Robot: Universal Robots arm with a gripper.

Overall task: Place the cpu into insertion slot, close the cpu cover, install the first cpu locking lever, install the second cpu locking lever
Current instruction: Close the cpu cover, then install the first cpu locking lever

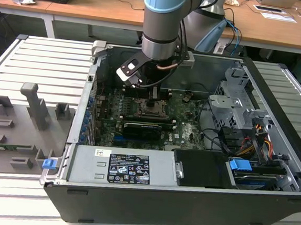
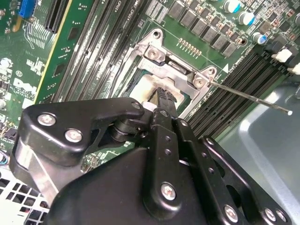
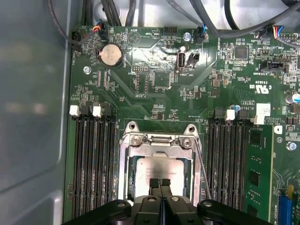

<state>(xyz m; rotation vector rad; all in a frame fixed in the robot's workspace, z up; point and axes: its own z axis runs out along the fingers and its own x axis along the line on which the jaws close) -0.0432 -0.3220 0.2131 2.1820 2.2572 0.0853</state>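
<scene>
The arm reaches down into the open computer case (image 1: 184,205), which stands on the ribbed metal surface (image 1: 44,61). The claw (image 1: 152,99) is low over the insertion slot (image 1: 142,112) on the green motherboard (image 3: 159,79). In the first wrist view the claw (image 3: 159,183) has its two fingers pressed together, with nothing between them, and the tips rest on or just above the cpu (image 3: 161,165). The cpu lies flat inside the slot, silver top up. The cpu cover (image 3: 159,140) lies down around it, so the chip shows through its window. A thin locking lever (image 2: 248,96) runs from one corner of the socket out over the memory slots (image 3: 93,159) beside it.
</scene>
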